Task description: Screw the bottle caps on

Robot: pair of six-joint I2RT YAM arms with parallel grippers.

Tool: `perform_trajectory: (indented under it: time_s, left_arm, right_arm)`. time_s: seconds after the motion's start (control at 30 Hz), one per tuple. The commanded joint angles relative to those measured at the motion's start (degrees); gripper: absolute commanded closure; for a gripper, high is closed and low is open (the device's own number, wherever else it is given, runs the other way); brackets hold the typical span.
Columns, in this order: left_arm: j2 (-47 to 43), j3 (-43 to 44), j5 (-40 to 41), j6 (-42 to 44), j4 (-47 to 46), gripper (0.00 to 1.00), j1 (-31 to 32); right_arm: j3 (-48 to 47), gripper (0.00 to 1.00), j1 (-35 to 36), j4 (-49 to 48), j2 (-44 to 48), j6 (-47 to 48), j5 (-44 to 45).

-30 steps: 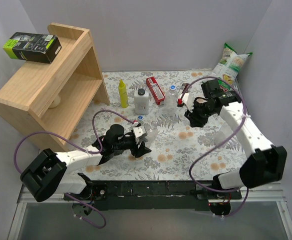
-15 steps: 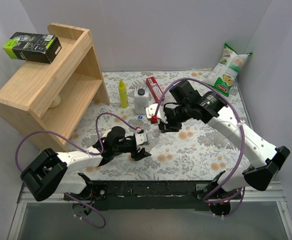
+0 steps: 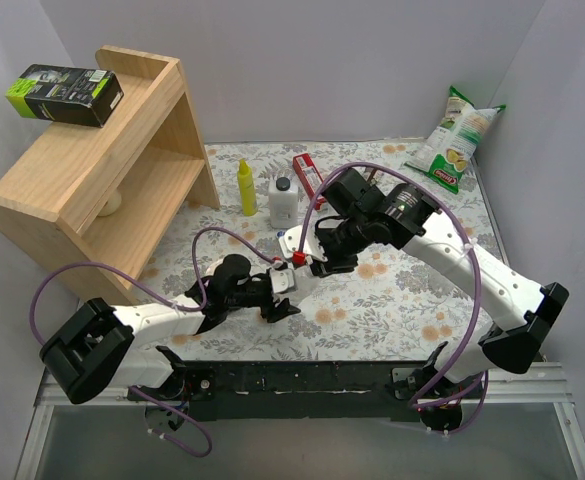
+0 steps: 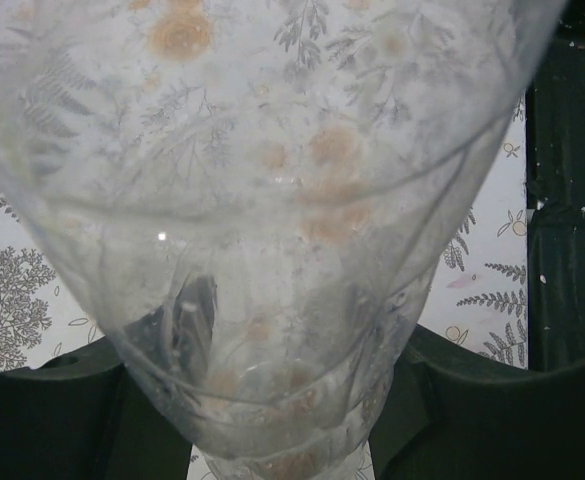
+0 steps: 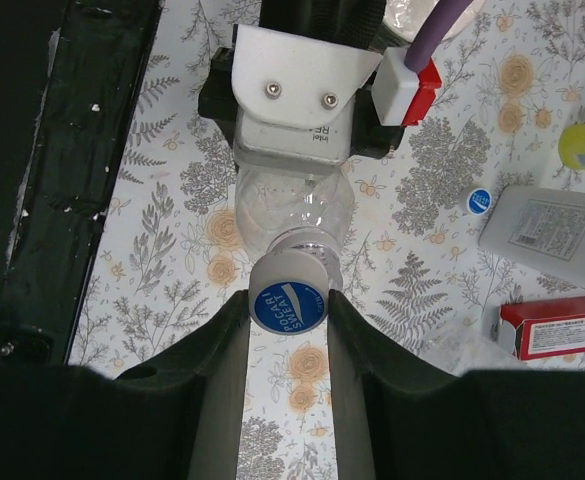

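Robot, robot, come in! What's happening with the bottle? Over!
Left hand gripping clear bottle. Right hand holding blue cap at its mouth. Spare cap and white bottle lie aside, apart.

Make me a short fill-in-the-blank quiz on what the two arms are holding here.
1. The right claw grips a ___ cap.
2. The left claw holds a clear plastic ___.
3. The snack bag stands in the far ___ corner.
Missing words: blue; bottle; right.
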State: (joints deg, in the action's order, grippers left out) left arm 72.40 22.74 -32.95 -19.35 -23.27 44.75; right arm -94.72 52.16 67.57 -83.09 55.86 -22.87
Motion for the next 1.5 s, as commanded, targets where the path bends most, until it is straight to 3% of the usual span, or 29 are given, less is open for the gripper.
perform_trajectory:
  time_s: [0.0, 0.53, 0.8, 1.2, 1.47]
  left_arm:
    - [-2.88, -0.94, 1.13, -0.42, -5.29, 1.00, 0.25]
    - [-2.35, -0.68, -0.80, 1.34, -5.56, 1.00, 0.25]
    - [-2.44, -0.77, -0.10, 3.35, -6.09, 1.00, 0.25]
    - [-2.00, 0.28, 0.43, 6.34, -3.45, 1.00, 0.25]
    - [-3.05, -2.17, 3.68, -1.38, -10.30, 1.00, 0.25]
  right_arm:
    - [-1.70, 0.73, 0.48, 5.90, -1.37, 3.38, -1.30]
    - [1.91, 0.73, 0.48, -4.11, -0.58, -0.22, 6.17]
    - [0.15, 0.72, 0.57, 3.17, -2.69, 4.17, 0.29]
    - [-3.19, 0.73, 2.85, 7.31, -5.94, 8.04, 4.59]
    - [-2.85, 0.74, 3.03, 4.94, -7.44, -3.18, 3.01]
